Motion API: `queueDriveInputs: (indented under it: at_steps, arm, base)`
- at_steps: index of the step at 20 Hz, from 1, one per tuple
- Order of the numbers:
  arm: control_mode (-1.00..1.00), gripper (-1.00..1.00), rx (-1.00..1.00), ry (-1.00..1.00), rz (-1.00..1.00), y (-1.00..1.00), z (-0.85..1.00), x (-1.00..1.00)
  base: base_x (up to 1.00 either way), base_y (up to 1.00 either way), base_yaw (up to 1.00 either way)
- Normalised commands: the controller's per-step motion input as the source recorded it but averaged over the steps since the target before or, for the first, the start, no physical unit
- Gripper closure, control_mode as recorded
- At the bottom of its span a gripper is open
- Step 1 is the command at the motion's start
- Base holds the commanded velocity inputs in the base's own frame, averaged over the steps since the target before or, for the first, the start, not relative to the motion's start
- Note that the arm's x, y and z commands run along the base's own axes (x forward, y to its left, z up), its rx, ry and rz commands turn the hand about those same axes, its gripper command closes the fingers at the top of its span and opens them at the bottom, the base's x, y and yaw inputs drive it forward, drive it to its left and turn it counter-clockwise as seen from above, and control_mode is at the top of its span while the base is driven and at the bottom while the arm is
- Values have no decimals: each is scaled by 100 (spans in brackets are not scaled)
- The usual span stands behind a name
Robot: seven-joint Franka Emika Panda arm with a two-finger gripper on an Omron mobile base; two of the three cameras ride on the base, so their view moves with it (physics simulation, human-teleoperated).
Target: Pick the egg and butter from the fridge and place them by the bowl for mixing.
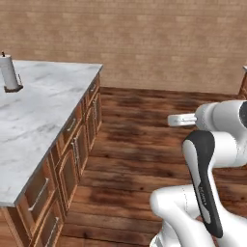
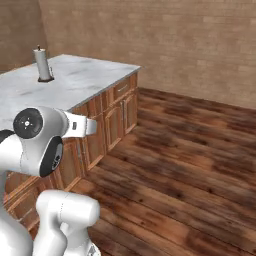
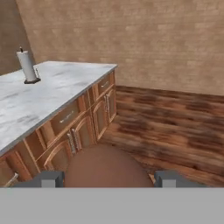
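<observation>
In the hand view a brown rounded egg (image 3: 105, 168) bulges up between my two dark fingertips (image 3: 46, 178), and my gripper (image 3: 107, 179) is shut on it, with one tip at each side of the shell. The hand looks out across the room at a kitchen island, well above the floor. My white arm (image 1: 212, 144) is folded close to the base (image 2: 40, 140). The butter, the fridge and the bowl are out of view.
A marble-topped island (image 1: 38, 120) (image 2: 75, 85) (image 3: 52, 92) with wooden drawers and doors stands to the left. A paper towel roll (image 1: 8, 72) (image 2: 42, 65) (image 3: 27, 65) stands on its far end. Wooden floor (image 1: 144, 144) runs to a brick wall (image 1: 144, 43).
</observation>
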Motion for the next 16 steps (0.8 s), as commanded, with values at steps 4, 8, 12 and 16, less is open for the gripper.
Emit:
queueDriveInputs:
  at_steps: [4, 8, 12, 16]
  arm:
    - [100, 100, 0, 0, 0, 0, 0, 0]
    - [100, 100, 0, 0, 0, 0, 0, 0]
    - [100, 100, 0, 0, 0, 0, 0, 0]
    - [100, 100, 0, 0, 0, 0, 0, 0]
  base:
    - [2, 0, 97]
    - [-3, 0, 100]
    - [-3, 0, 100]
    - [-2, 0, 100]
